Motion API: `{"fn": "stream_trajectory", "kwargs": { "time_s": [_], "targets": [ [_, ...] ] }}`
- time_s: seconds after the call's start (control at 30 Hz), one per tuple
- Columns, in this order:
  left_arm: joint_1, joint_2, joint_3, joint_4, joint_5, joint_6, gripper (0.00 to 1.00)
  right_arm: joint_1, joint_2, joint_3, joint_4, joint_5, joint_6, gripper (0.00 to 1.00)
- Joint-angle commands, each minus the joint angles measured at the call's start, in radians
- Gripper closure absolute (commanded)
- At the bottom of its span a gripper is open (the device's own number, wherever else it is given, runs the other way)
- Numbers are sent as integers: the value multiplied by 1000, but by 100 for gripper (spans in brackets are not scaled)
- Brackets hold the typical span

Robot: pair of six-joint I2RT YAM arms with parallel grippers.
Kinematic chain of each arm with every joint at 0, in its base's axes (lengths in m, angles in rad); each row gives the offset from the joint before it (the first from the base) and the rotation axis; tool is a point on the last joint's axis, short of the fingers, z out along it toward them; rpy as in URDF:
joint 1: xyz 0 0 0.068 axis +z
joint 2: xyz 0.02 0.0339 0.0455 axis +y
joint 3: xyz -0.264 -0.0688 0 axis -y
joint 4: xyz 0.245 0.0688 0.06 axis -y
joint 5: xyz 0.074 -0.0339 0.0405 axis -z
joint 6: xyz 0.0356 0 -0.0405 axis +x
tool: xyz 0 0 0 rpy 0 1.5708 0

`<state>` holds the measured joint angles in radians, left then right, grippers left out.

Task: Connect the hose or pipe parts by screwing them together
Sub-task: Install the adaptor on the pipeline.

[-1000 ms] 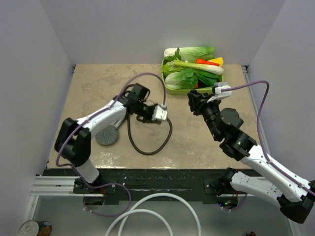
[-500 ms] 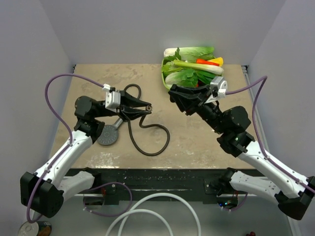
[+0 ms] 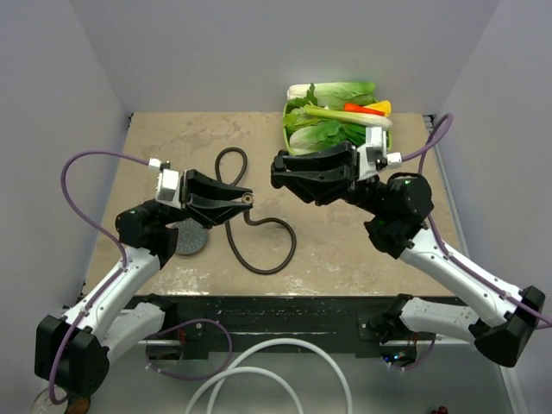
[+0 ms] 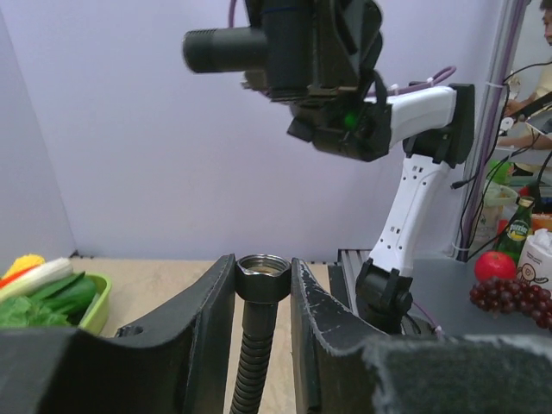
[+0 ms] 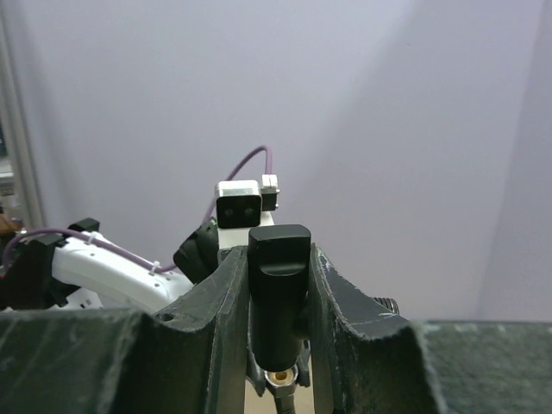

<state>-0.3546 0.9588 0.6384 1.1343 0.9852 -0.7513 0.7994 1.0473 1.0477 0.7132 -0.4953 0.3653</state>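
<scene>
Black ribbed hose (image 3: 261, 272) loops over the tabletop (image 3: 345, 250). Its threaded nut (image 4: 262, 278) is pinched in the nearly closed left hand (image 3: 235, 201), mouth pointing up. The shower head (image 3: 191, 240) lies at that hand's 7 o'clock. The right hand (image 3: 280, 174), narrowly parted, clamps the T-shaped fitting (image 5: 278, 285), apart from the nut toward 2 o'clock. Mating well likely calls for aligning both axes squarely before contact, then turning gently so the threads don't cross.
</scene>
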Motion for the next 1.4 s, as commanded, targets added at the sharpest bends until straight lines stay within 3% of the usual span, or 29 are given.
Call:
{"fn": "stream_trajectory", "kwargs": {
  "time_s": [0.0, 0.33, 0.47, 0.63, 0.83, 1.07, 1.37],
  "targets": [
    [2, -48, -22, 212, -69, -89, 100, -2, 80, 95, 216, -141, 110, 100],
    [2, -95, -72, 285, -88, -120, 100, -2, 275, 210, 506, -368, 366, 100],
    [2, -100, -72, 286, -97, -123, 100, -5, 373, 241, 810, -414, 579, 100],
    [3, -103, -69, 288, -106, -132, 100, -5, 502, 310, 1008, -466, 786, 100],
    [3, -101, -60, 280, -108, -134, 100, -6, 554, 342, 1118, -474, 845, 100],
    [3, -92, -46, 269, -135, -137, 100, -5, 548, 316, 1115, -468, 811, 100],
    [6, -86, -20, 260, -168, -161, 100, 0, 516, 210, 1076, -445, 628, 100]
  ]
}}
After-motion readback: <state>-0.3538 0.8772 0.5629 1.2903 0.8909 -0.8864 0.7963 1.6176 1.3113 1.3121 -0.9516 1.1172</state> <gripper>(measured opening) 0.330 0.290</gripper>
